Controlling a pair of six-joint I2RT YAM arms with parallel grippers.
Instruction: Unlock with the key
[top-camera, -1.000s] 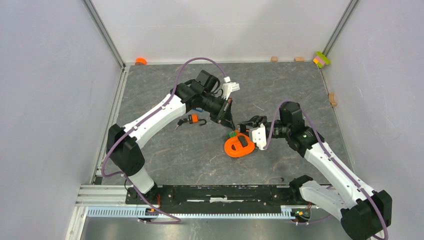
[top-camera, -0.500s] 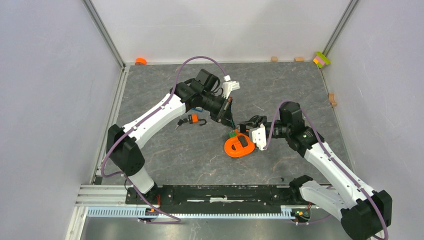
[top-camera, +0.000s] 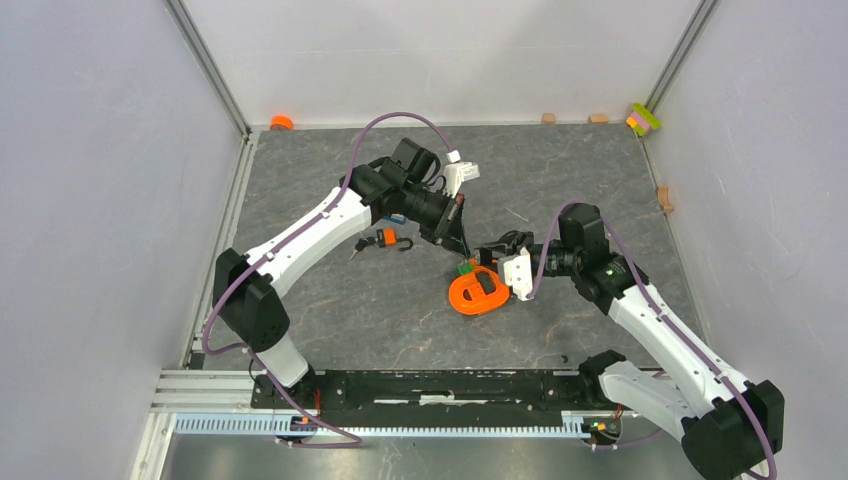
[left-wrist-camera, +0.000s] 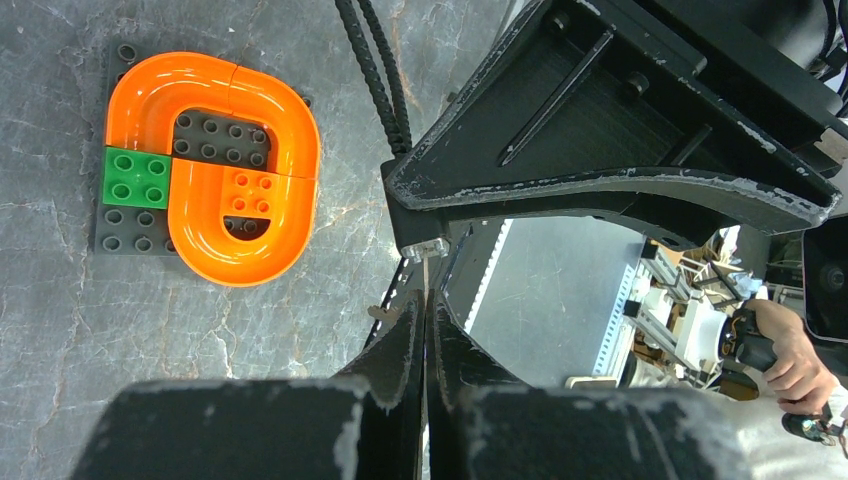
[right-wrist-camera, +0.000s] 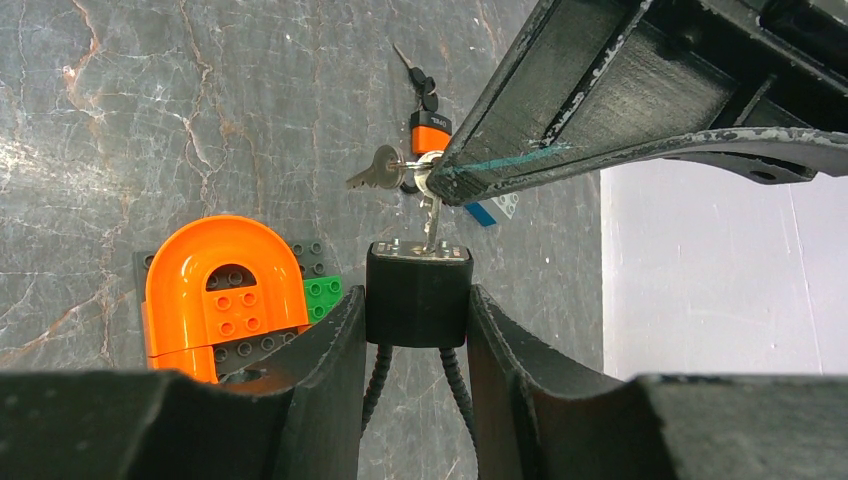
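Nothing moved; left end effector (left-wrist-camera: 425, 305) pinches key (right-wrist-camera: 432, 213), right end effector (right-wrist-camera: 416, 297) clamps lock (right-wrist-camera: 418, 278).

Two locks: one orange padlock (right-wrist-camera: 431, 132), one black cable lock (right-wrist-camera: 417, 290). One orange ring piece (top-camera: 478, 292). The keys (right-wrist-camera: 372, 172) look like three.

Orange track piece (top-camera: 478, 293) mid-table, padlock (top-camera: 385, 238) farther left, open tabletop (top-camera: 580, 170) behind

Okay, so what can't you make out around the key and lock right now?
Head of the key: right wrist view, covered by the left fingers.
Blade depth: right wrist view, hidden inside the lock.
Top view: both too small to make out.
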